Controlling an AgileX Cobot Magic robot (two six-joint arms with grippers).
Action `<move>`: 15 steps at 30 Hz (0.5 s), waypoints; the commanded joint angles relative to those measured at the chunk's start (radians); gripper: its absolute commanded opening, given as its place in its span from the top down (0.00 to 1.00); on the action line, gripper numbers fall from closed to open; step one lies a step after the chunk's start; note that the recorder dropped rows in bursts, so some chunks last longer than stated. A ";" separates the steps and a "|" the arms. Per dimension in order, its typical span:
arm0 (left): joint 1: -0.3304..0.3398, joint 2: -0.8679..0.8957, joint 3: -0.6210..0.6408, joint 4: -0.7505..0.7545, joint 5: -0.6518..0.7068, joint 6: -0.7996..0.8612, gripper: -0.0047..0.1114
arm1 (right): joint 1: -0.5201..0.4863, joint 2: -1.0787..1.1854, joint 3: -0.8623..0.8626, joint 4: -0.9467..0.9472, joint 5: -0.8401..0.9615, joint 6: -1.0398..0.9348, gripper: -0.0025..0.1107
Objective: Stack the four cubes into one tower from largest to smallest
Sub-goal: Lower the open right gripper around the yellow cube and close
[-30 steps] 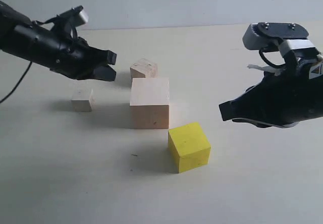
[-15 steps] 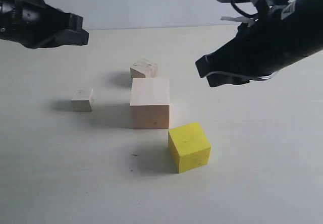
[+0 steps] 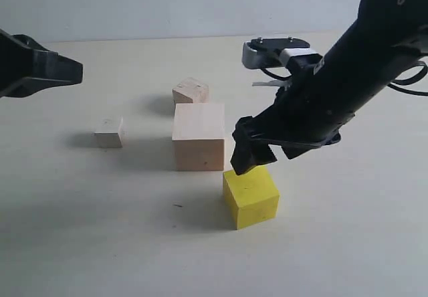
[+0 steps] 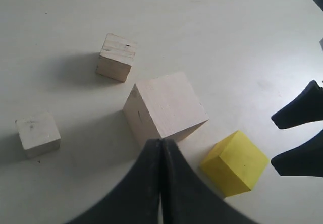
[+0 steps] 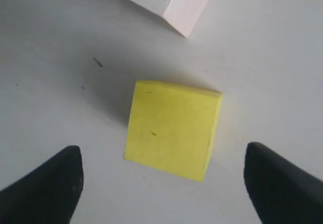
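The four cubes rest singly on the pale table, none on another. The largest, bare-wood cube stands mid-table. The yellow cube sits just in front of it to the right. One small wooden cube lies behind the large one, the other to the left. My right gripper hangs open just above the yellow cube, one finger on each side, not touching it. My left gripper is shut and empty, raised at the far left.
The bulky right arm slants down from the upper right over the table. In the left wrist view, the right gripper's dark fingers show beside the yellow cube. The table's far edge meets a plain wall.
My right arm has swung in from the right and down over the yellow cube, and its jaws have opened wide. The left arm has pulled back to the left edge, still shut.
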 commanded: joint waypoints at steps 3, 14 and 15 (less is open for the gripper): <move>0.002 -0.008 0.004 -0.004 0.017 -0.018 0.96 | 0.002 0.006 -0.069 0.036 0.054 -0.021 0.26; 0.002 -0.008 0.004 -0.003 0.041 -0.013 0.96 | 0.152 0.006 -0.097 -0.153 0.011 0.298 0.26; 0.002 -0.008 0.004 -0.003 0.041 -0.013 0.96 | 0.152 0.015 -0.097 -0.195 0.017 0.338 0.26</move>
